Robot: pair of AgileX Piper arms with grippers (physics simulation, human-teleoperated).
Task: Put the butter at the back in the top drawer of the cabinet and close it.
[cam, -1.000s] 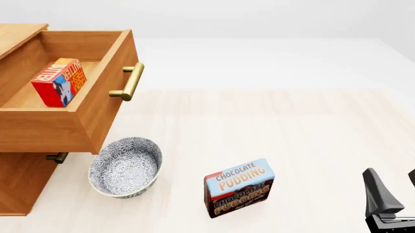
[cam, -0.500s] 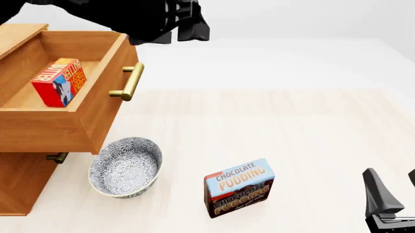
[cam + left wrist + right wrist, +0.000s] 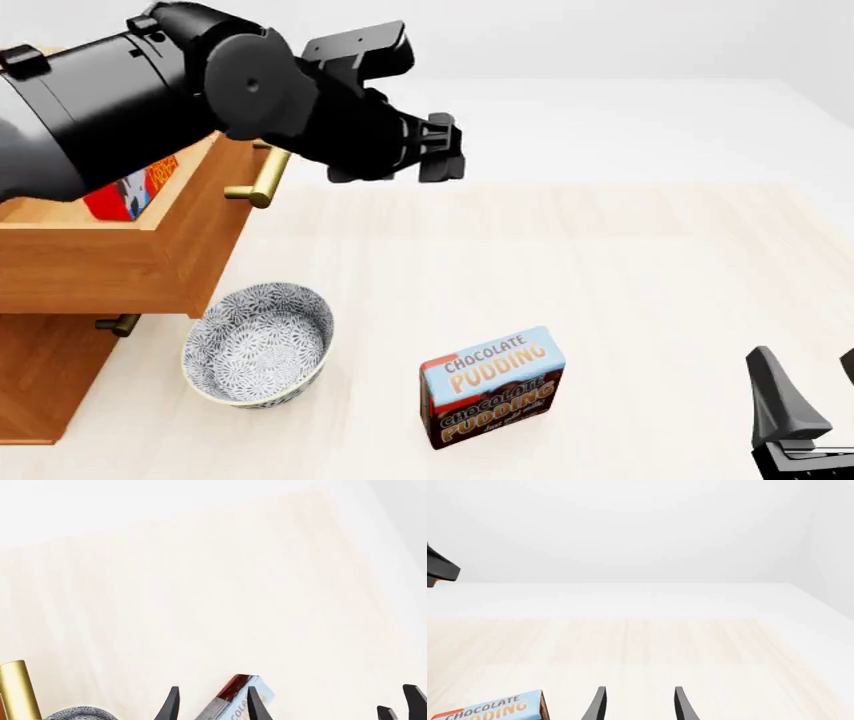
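The butter (image 3: 123, 197) stands inside the open top drawer (image 3: 120, 262) of the cabinet (image 3: 40, 385), mostly hidden behind my left arm. The drawer is pulled out and its brass handle (image 3: 264, 181) shows beside the arm. My left gripper (image 3: 441, 150) is open and empty, hanging above the table to the right of the handle. In the left wrist view its gripper (image 3: 212, 706) points down past the handle (image 3: 19, 690). My right gripper (image 3: 805, 405) is open and empty at the front right; it also shows in the right wrist view (image 3: 639, 704).
A patterned bowl (image 3: 258, 343) sits on the table in front of the drawer. The chocolate pudding box (image 3: 493, 385) stands upright at front centre, also in the left wrist view (image 3: 235, 700) and the right wrist view (image 3: 494, 710). A lower drawer handle (image 3: 118, 324) peeks out under the top drawer.
My left arm has come down into view from the top, moving right and lower. It now covers much of the drawer and the butter. The right arm has not moved.
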